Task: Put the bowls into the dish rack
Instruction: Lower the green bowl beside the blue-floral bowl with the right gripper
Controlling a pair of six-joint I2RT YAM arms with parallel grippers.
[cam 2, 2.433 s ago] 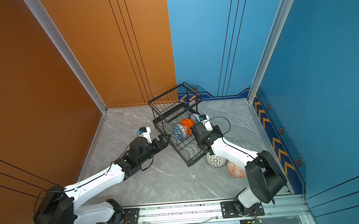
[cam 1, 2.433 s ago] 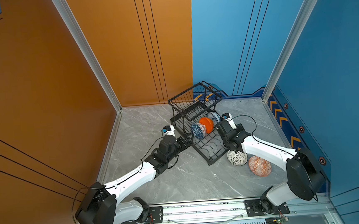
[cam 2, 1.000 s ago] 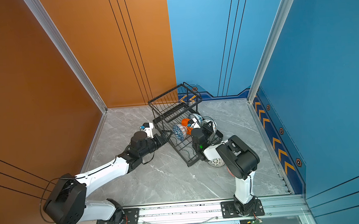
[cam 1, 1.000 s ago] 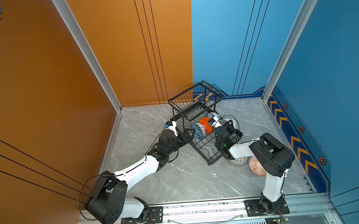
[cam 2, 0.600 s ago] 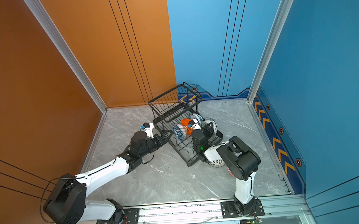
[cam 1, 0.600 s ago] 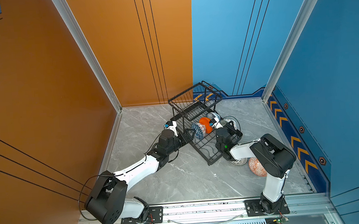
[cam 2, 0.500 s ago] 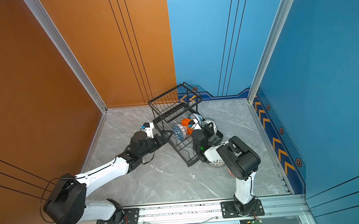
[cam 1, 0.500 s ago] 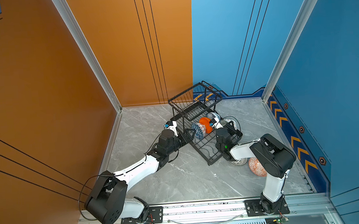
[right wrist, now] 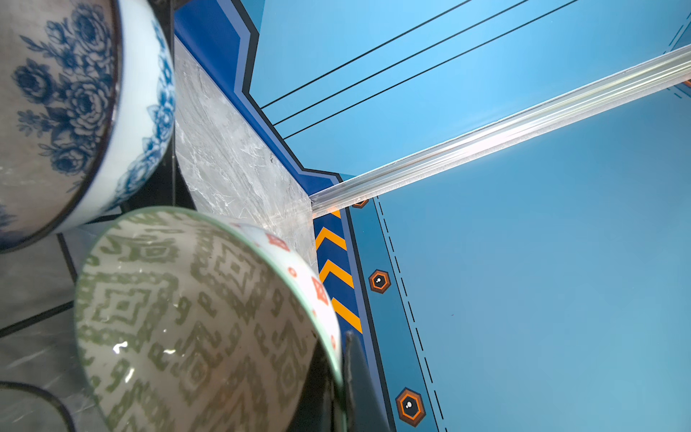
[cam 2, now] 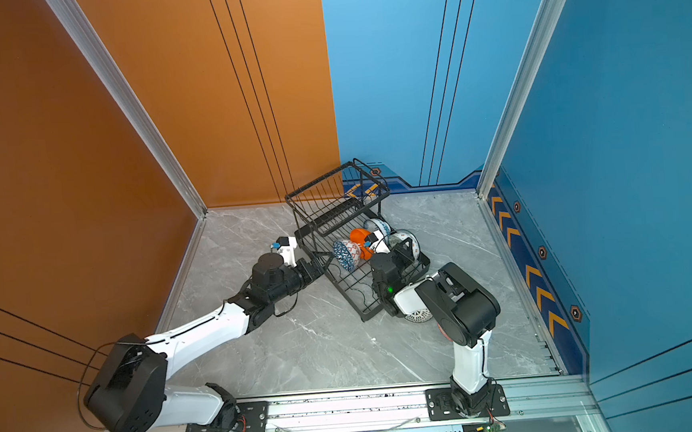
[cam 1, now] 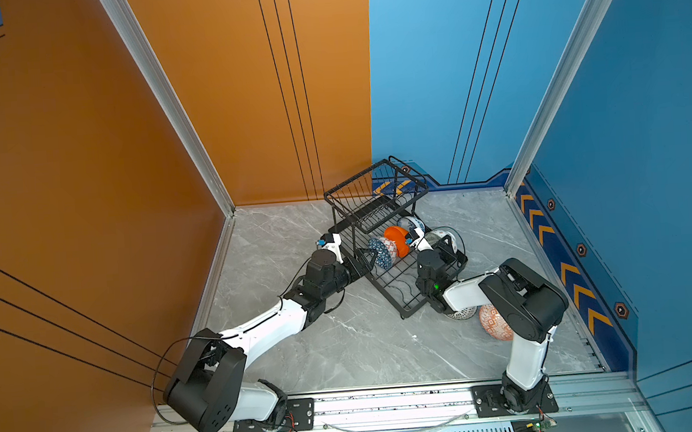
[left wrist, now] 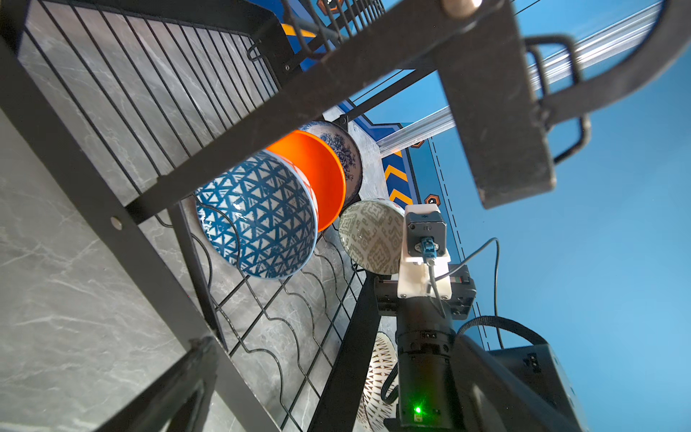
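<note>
Dish rack [cam 1: 378,290]: black wire, two tiers, set at an angle on the grey floor [cam 1: 345,350], centre of frame in both top views. Right arm [cam 1: 521,300] folds in from the lower right. Loaded so far: blue triangle bowl [cam 1: 381,254], orange bowl [cam 1: 396,238] and floral bowl [cam 1: 411,223] stand on edge in a row in the base slots. The pale green bowl [right wrist: 194,318] is at the rack's right side, its rim pinched in the closed right gripper [right wrist: 338,374]; judged not yet released. Left gripper [cam 1: 364,261] stands wide at the rack's left frame, carrying nothing. Outstanding: lattice bowl [cam 1: 461,313] and red-orange bowl [cam 1: 493,323] lie on the floor lower right of the rack, partly hidden by that arm. Judged just past halfway.
</note>
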